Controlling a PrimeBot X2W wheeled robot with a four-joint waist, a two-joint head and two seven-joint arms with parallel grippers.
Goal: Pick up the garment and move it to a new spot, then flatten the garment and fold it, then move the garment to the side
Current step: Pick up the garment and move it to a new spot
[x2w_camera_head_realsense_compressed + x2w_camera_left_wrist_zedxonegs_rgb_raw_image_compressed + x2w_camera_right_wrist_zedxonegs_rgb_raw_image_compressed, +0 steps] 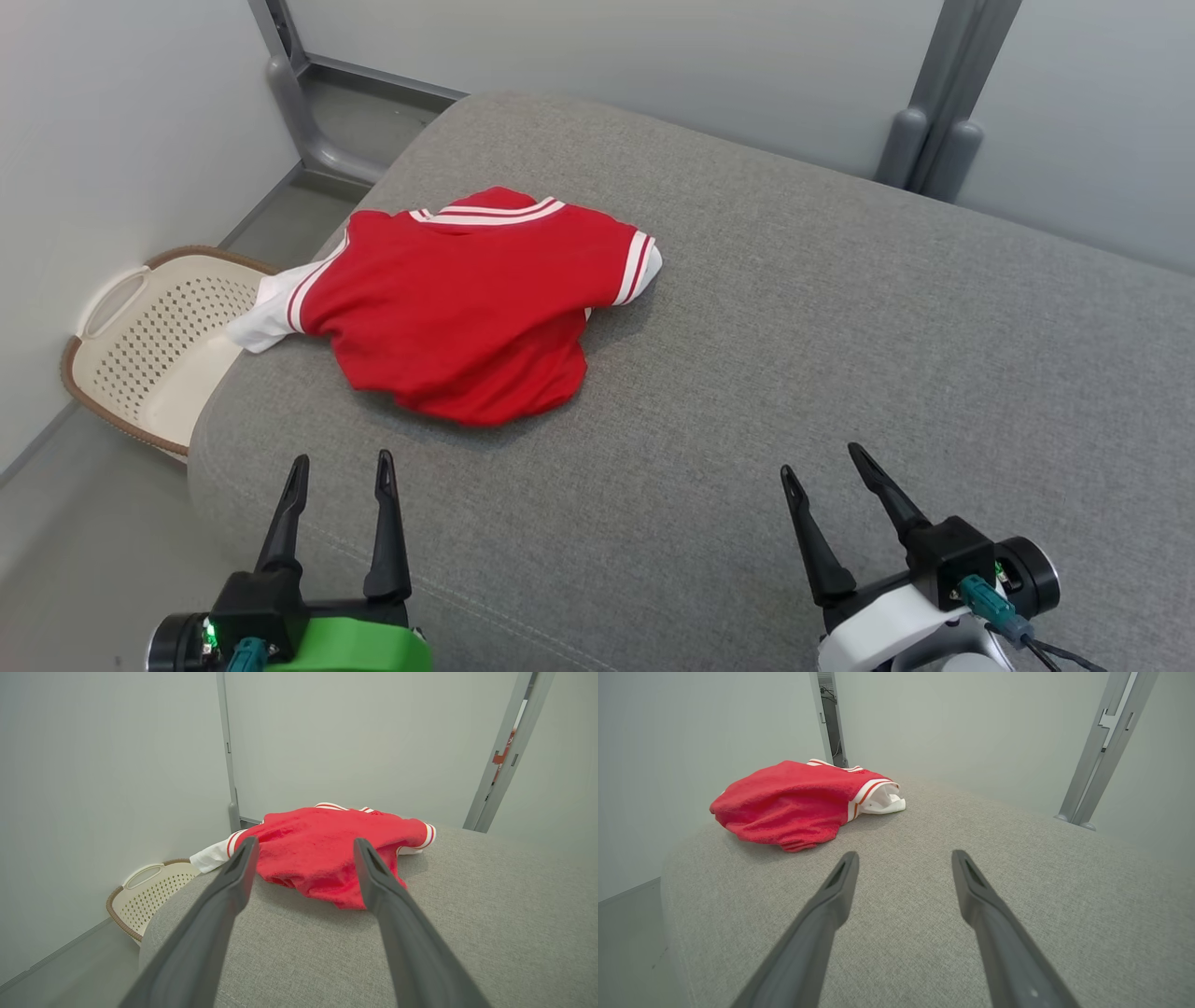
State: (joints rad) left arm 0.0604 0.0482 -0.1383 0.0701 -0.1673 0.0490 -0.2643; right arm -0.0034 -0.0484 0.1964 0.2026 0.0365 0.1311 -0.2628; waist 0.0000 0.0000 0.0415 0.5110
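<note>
The garment [467,299] is a red top with white-striped cuffs and collar, lying crumpled on the far left part of the grey cushioned surface [794,373]. One white sleeve end hangs over the left edge. My left gripper [341,467] is open, near the front edge, a short way in front of the garment. In the left wrist view the garment [327,854] lies just beyond the left gripper [306,847]. My right gripper [826,459] is open over bare cushion at the lower right. From the right wrist the garment [789,798] sits far left of the right gripper [903,858].
A cream perforated laundry basket [149,345] with a brown rim stands on the floor left of the cushion, below the hanging sleeve. Pale partition walls with grey posts [924,140] close off the back and left. The cushion's right half is bare.
</note>
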